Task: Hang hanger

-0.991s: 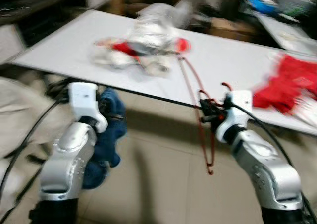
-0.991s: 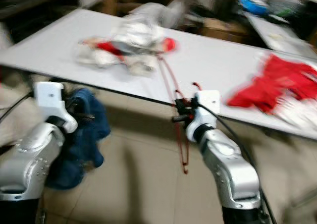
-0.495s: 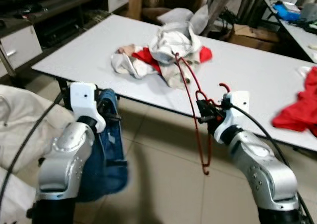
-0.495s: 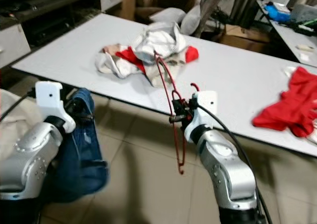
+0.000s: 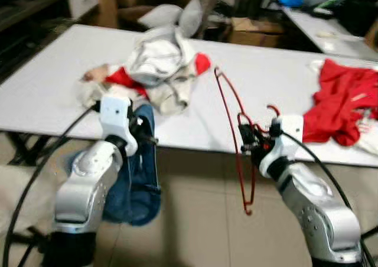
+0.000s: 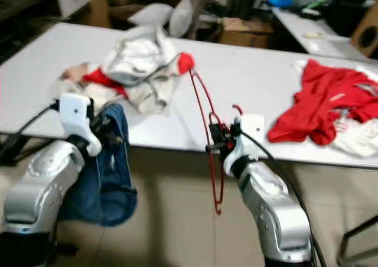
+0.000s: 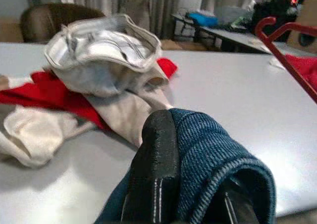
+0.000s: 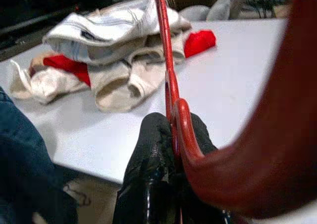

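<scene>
Right claw (image 5: 247, 138), held at the near edge of the white tabletop (image 5: 47, 84), is clamped on a red wire hanger (image 5: 236, 137) just below its hook. The hanger stands roughly upright and edge-on (one end rising over the tabletop, the other hanging below the edge above the tiled floor (image 5: 195, 220)). In the right wrist view the black fingers (image 8: 148, 174) press against the red wire from both sides, with no gap visible between them.

Left claw (image 5: 144, 131), also at the near edge of the tabletop, is closed on a blue denim garment (image 5: 139, 184), which hangs down from it beside the left arm. In the left wrist view the denim fold (image 7: 213, 159) wraps over one black finger (image 7: 153, 169).

On the tabletop beyond the left claw lies a heap of white and red clothes (image 5: 147, 72). A red garment (image 5: 342, 101) lies on the tabletop further to the right, well apart from the heap. A second table (image 5: 313, 25) with blurred items stands behind.
</scene>
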You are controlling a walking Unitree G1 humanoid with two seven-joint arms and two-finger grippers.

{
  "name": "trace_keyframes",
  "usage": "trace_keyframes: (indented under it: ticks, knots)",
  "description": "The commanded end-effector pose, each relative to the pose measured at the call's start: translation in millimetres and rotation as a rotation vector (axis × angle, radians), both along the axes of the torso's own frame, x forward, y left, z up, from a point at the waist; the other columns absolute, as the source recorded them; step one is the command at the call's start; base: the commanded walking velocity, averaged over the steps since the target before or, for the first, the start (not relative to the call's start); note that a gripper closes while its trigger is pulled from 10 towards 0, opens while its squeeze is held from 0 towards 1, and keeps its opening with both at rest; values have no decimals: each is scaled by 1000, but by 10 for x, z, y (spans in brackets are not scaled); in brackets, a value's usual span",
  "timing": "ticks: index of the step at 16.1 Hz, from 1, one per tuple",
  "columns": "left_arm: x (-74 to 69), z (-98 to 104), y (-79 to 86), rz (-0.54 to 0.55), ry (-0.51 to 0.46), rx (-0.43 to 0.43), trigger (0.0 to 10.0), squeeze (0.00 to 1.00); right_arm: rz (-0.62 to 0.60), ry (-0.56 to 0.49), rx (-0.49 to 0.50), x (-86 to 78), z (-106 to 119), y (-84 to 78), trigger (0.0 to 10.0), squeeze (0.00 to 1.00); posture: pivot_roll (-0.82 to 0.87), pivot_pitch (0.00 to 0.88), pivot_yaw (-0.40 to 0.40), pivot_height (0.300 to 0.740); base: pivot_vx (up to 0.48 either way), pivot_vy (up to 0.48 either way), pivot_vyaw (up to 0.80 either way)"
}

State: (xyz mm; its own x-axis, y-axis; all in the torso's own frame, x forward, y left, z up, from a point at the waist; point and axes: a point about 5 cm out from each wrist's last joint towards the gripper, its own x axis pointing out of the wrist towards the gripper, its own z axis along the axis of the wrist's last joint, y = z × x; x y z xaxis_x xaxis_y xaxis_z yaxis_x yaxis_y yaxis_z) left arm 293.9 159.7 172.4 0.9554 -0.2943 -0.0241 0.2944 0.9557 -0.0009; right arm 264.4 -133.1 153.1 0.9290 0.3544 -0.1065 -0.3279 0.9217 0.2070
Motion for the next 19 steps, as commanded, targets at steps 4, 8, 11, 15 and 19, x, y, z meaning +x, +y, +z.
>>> trace_keyframes:
  ticks: [4, 8, 11, 15, 19]
  knots:
    - [-2, 46, 84, 36, -22, 17, 10000, 0, 36, -40, 1, 5, 75, 51, 10000, 0, 72, 0, -52, 740, 0, 0, 0]
    - [-6, 42, 81, 41, -24, 25, 10000, 0, 40, -41, -8, 15, 76, 57, 10000, 0, 70, 0, -58, 740, 0, 0, 0]
    - [0, 29, 79, 58, -11, 9, 10000, 0, 9, -40, -47, 29, 64, 9, 10000, 0, 67, 0, -58, 740, 0, 0, 0]
    - [-13, 12, 53, 48, -12, 27, 10000, 0, -4, -39, -53, 22, 58, -13, 10000, 0, 62, 0, -59, 740, 0, 0, 0]
    - [-28, 13, 33, 36, -14, 22, 10000, 0, -40, -28, -56, 24, 38, -61, 10000, 0, 61, 0, -60, 740, 0, 0, 0]
